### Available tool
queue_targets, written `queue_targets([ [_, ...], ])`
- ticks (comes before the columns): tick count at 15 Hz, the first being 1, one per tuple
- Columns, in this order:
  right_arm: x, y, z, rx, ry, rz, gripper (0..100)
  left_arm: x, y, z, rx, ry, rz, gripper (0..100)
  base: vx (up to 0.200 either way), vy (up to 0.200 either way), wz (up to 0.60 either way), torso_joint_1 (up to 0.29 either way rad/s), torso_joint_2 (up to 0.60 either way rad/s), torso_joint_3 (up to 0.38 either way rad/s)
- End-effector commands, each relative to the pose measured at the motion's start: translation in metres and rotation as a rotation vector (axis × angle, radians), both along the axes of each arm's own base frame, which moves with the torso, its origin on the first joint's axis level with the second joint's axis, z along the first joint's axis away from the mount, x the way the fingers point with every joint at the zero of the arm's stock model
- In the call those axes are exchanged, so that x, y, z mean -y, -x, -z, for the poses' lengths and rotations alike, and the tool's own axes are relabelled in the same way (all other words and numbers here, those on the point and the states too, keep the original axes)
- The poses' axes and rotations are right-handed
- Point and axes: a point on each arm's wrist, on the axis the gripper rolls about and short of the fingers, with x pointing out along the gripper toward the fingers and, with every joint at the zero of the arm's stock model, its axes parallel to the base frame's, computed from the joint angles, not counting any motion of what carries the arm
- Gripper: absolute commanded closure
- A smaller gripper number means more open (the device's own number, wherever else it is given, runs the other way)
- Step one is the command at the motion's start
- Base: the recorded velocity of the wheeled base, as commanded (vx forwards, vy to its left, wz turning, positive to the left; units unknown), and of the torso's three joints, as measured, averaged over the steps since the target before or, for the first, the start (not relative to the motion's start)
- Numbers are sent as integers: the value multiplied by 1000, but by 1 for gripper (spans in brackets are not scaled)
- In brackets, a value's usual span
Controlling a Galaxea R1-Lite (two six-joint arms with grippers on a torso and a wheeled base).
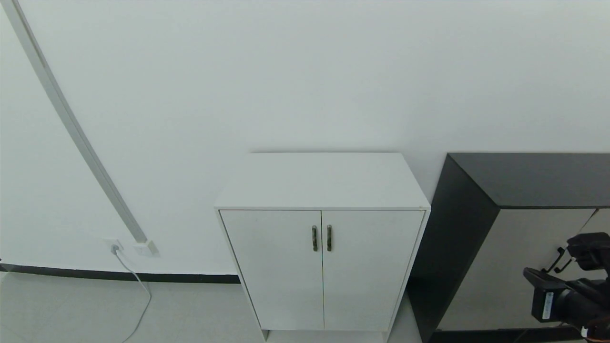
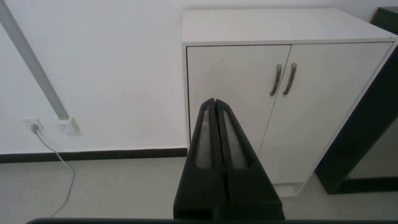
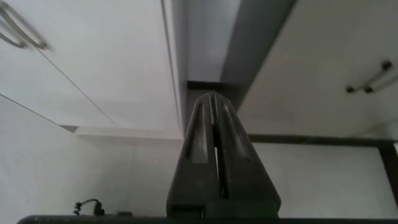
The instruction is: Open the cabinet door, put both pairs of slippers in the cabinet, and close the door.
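Note:
A white two-door cabinet (image 1: pixel 321 267) stands against the wall, both doors shut. Its two metal handles (image 1: pixel 321 238) sit side by side at the middle seam. In the left wrist view my left gripper (image 2: pixel 214 102) hangs shut and empty, some way in front of the cabinet (image 2: pixel 236 81) and left of its handles (image 2: pixel 283 79). My right gripper (image 3: pixel 215 96) is also shut with nothing in it. It is low down, facing the gap between the white cabinet's right door (image 3: pixel 93 56) and the dark cabinet (image 3: pixel 323 62). The right arm (image 1: pixel 567 290) shows at the lower right of the head view.
A dark cabinet (image 1: pixel 476 214) with pale doors and two black handles (image 3: pixel 370 78) stands right of the white one. On the left wall are a slanted cable duct (image 1: pixel 71 124), a socket (image 1: pixel 114 247) and a cord (image 1: pixel 140 295) trailing over the pale floor (image 1: pixel 71 309).

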Motion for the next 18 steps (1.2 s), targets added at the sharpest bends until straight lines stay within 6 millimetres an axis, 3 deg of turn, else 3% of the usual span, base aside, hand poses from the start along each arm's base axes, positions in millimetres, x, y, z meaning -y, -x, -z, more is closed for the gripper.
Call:
queue_targets([
  [1, 11, 20, -5, 27, -14, 42, 100, 0, 0, 0, -1, -1, 0, 100, 0, 0, 0, 0, 0, 0],
  [4, 18, 47, -11, 23, -23, 34, 100, 0, 0, 0, -1, 0, 0, 100, 0, 0, 0, 0, 0, 0],
  [6, 23, 79, -11, 27, -31, 19, 100, 0, 0, 0, -1, 0, 0, 100, 0, 0, 0, 0, 0, 0],
  [11, 32, 145, 7, 82, -68, -78, 100, 0, 0, 0, -1, 0, 0, 100, 0, 0, 0, 0, 0, 0],
  [13, 32, 157, 13, 78, -88, -149, 100, 0, 0, 0, -1, 0, -1, 100, 0, 0, 0, 0, 0, 0],
  [18, 32, 160, 20, 66, -87, -184, 100, 0, 0, 0, -1, 0, 0, 100, 0, 0, 0, 0, 0, 0],
])
